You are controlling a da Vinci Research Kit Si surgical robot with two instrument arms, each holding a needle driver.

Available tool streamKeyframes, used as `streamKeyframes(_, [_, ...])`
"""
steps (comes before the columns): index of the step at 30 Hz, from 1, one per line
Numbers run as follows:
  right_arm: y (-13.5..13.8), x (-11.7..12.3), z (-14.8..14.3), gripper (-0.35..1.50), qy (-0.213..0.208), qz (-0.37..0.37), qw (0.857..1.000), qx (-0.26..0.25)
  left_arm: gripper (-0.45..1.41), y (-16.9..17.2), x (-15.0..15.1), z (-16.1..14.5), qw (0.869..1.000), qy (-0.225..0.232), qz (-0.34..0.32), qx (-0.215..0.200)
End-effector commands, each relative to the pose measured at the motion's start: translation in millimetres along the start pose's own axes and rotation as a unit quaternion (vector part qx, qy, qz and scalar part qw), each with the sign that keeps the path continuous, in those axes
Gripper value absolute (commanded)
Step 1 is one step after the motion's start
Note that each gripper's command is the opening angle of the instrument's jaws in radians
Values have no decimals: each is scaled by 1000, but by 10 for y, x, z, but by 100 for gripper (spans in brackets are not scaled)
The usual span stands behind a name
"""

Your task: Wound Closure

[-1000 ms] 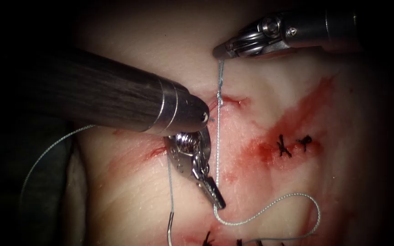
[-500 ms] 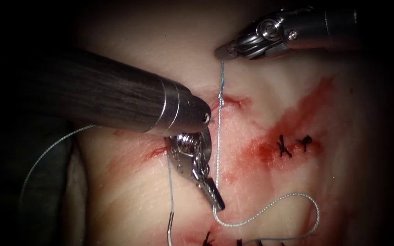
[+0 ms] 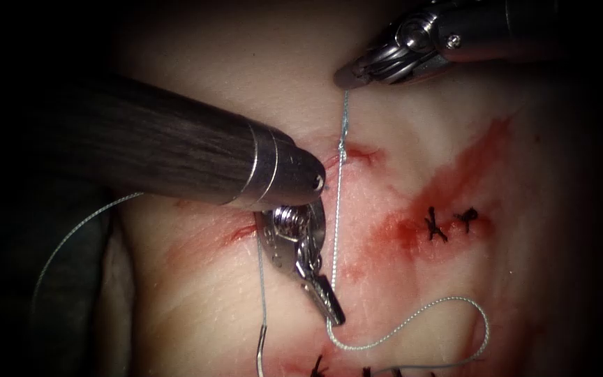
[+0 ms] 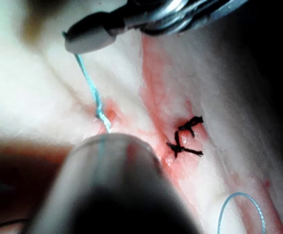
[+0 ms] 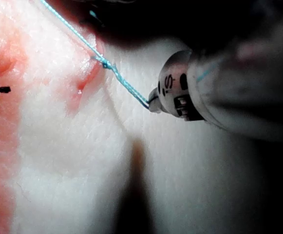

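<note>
The right end effector [image 3: 347, 77], above the knot [image 3: 342, 148], is clamped on the thread [image 3: 336, 230]. The left end effector [image 3: 333, 315], below the knot, grips the thread too. The needle [image 3: 260, 349] lies loose on the tissue [image 3: 197, 307].

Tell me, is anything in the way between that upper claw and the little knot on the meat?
Nothing visible. The right claw is shut on the thread, which runs straight down to the knot on the tissue. The left claw holds the thread's lower stretch. The needle lies free.
</note>
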Motion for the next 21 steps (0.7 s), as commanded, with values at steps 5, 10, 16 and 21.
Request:
streamKeyframes(5, [-7, -11, 8, -35, -1, 13, 1000, 2, -45, -2, 4, 6, 1000, -3, -3, 3])
streamKeyframes(10, [-11, -11, 9, -35, -1, 18, 1000, 6, -45, -3, 4, 8, 1000, -5, -2, 4])
streamKeyframes(16, [-10, -11, 9, -35, -1, 22, 1000, 8, -45, -3, 2, 9, 1000, -10, -4, 5])
streamKeyframes(21, [-10, -11, 9, -35, -2, 26, 1000, 7, -45, -3, 0, 12, 1000, -11, -7, 6])
